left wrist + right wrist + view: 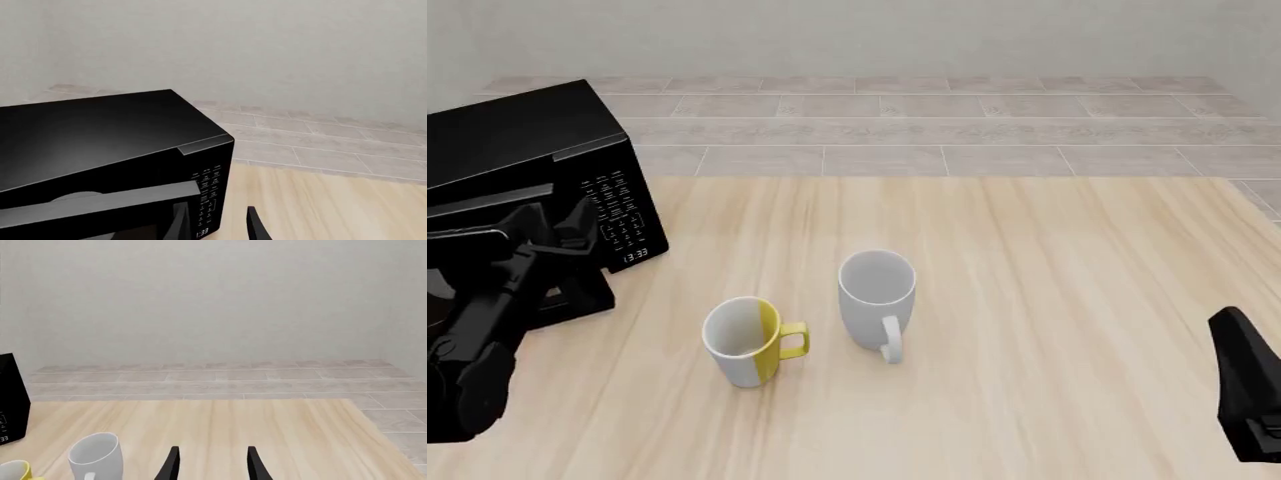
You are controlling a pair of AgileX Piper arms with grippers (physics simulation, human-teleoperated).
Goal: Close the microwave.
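1. Right, starting at the left gripper (215, 222): its 2 dark fingertips stand apart with nothing between them, just in front of the microwave (521, 150) at the button-panel side.
2. In the left wrist view 1 fingertip (179, 225) lies right against the grey edge of the door (100, 200), while the other finger sits off on the wood side. Whether it actually touches the door, I cannot tell.
3. From the front view, the left arm (487, 320) crowds the oven's face, so the door itself is mostly hidden there; the gripper sits somewhere around (554, 235).
4. The microwave stands at the far left of the table (1028, 300), turned a bit, with its lit display (635, 256) facing the middle of the table.
5. My read: the door looks partly open, and the step in hand is the push that swings it home.
6. To do that well, press with the flat of a finger near the door's free edge by the panel, follow the arc toward the panel, and keep the push steady so the oven does not slide.
7. Over to the right gripper (212, 462): fingers apart, empty, hovering low over the right side of the table, well apart from the oven.
8. Between them stand a yellow-and-white mug (747, 341) and a white mug (876, 297), both upright, close together, near the oven.
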